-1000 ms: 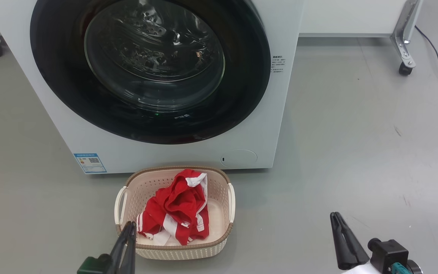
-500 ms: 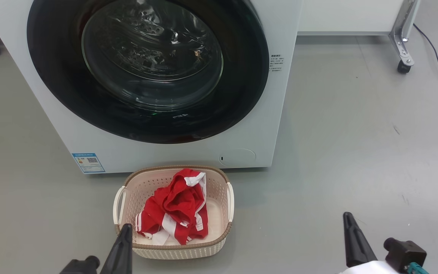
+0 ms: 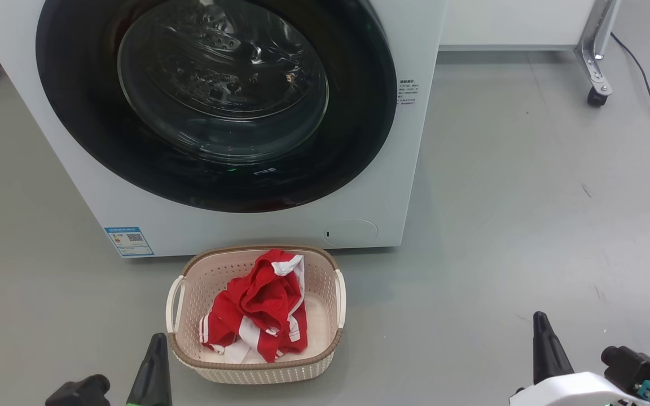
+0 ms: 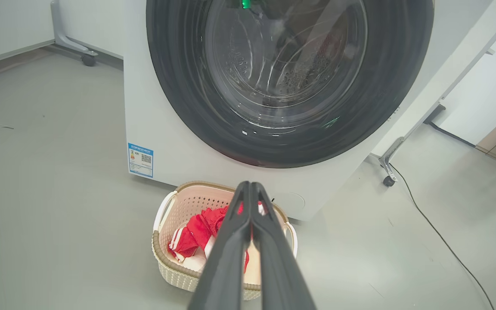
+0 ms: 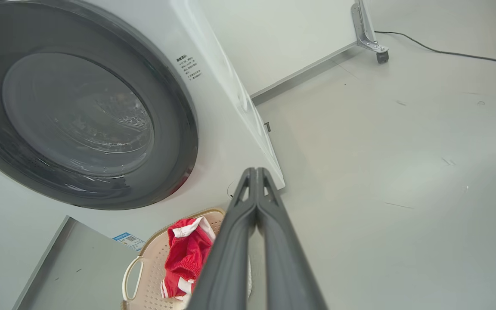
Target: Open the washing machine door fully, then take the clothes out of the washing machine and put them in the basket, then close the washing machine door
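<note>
Red clothes (image 3: 257, 307) lie in the basket (image 3: 257, 375), washing machine door (image 3: 218, 96) seemingly latched; left gripper (image 3: 157, 339) and right gripper (image 3: 539, 317), closed and empty, should retreat without nudging either.

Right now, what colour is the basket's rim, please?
The basket's rim is brown; head view shows it best.

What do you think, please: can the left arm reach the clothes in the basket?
Probably yes: the clothes lie uncovered in the open basket; the shut left tool sits beside it, nothing between.
</note>
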You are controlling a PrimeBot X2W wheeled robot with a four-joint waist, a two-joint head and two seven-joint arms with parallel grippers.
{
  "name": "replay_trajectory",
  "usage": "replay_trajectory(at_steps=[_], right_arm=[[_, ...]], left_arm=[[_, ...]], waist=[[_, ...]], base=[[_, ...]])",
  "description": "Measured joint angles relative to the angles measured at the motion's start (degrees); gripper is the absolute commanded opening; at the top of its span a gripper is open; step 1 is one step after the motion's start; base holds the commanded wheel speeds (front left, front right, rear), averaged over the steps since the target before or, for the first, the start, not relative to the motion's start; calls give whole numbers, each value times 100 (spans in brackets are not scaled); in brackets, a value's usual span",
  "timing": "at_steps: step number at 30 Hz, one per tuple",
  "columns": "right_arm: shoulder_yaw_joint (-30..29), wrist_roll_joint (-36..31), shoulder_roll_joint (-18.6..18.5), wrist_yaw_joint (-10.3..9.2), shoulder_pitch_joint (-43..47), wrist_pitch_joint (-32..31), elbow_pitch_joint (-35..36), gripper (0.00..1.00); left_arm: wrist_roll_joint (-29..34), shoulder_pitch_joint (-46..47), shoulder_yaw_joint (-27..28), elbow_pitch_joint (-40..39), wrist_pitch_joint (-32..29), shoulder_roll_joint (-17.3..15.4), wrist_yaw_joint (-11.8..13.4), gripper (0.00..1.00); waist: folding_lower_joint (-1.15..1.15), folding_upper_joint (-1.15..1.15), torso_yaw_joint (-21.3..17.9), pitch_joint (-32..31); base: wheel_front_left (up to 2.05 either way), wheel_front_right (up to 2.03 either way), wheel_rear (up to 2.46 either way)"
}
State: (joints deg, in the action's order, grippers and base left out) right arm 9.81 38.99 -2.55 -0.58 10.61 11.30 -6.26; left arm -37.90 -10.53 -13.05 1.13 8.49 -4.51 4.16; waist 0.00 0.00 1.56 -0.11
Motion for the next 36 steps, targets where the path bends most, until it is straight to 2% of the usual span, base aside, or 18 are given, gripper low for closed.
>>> replay_trajectory(at_steps=[11,36], right_arm=[[-172,881,-96,53,-181,-201,-62,0],[-545,2950,-211,304,-604,-617,-332,0]], left_arm=[[-878,138,177,140,-144,-27,-144,0],[-2974,591,558,572,-492,-101,-454,0]], waist=[[0,0,-24,8],[0,0,-80,21]], base=[[0,0,0],[0,0,0]])
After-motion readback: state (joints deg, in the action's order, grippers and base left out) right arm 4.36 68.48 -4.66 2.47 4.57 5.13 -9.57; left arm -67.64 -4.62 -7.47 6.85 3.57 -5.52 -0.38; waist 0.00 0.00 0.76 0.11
